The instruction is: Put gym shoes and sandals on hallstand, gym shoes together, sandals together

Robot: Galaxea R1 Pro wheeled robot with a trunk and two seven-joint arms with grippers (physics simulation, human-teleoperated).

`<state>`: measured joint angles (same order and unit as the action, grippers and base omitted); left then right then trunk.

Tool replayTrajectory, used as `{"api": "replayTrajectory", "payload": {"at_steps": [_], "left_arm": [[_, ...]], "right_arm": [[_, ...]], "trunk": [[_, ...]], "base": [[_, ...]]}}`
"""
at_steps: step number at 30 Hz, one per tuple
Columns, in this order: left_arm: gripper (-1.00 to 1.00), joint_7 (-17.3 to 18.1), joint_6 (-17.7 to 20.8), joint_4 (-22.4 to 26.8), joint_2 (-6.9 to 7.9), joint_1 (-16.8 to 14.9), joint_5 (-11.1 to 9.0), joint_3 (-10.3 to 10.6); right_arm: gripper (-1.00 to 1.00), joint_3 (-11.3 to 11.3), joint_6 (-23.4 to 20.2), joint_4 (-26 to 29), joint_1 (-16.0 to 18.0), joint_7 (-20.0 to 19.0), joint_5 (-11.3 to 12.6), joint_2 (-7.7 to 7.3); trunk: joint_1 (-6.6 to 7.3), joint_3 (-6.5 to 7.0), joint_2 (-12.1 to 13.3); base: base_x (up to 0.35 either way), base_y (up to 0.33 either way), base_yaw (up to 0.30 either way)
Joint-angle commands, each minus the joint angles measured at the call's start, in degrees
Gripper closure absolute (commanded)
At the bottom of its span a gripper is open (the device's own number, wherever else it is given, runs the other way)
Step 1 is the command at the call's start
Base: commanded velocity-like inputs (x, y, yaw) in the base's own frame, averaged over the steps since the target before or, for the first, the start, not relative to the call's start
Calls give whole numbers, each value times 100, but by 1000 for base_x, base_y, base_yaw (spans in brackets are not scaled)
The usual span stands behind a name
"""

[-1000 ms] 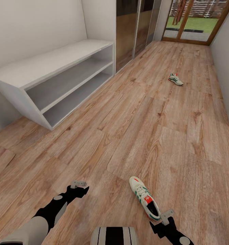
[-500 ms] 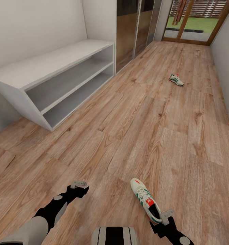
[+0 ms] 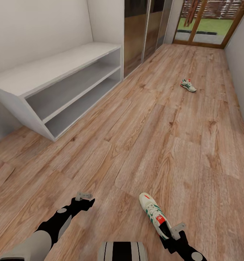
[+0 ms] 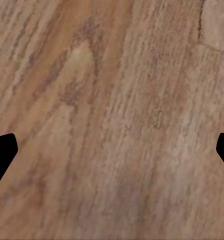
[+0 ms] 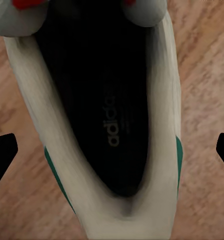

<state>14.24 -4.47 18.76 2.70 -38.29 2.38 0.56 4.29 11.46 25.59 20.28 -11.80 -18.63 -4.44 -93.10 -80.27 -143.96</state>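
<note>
Right jaws [image 5: 112,150] spread wide above the near gym shoe [image 3: 155,216] — apparently not touching; left jaws [image 4: 112,150] released over the corridor floor [image 3: 147,137].

Matt wood-plank laminate with strong grain covers the corridor floor [image 3: 136,127]. At lower centre, a gym shoe [image 3: 155,215] shows smooth cream leather-look sides (dark printed insole inside [image 5: 107,110]). At upper left, a white bench [image 3: 60,85] looks painted and matt; glossy dark cabinet doors [image 3: 143,29] reflect the planks.
</note>
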Motion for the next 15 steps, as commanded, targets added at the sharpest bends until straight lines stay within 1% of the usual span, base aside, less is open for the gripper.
{"api": "replayTrajectory", "payload": {"at_steps": [1, 15], "left_arm": [[-100, 9, -27, -4, 2, -3, 26, 5], [-100, 9, -32, -4, 2, -3, 26, 3]], "right_arm": [[-100, 46, 23, -1, 2, -42, -44, 4], [-100, 46, 23, -1, 2, -42, -44, 4]], "trunk": [[1, -3, -1], [1, -3, -1]], "base": [[17, 0, 0], [4, 0, 0]]}}
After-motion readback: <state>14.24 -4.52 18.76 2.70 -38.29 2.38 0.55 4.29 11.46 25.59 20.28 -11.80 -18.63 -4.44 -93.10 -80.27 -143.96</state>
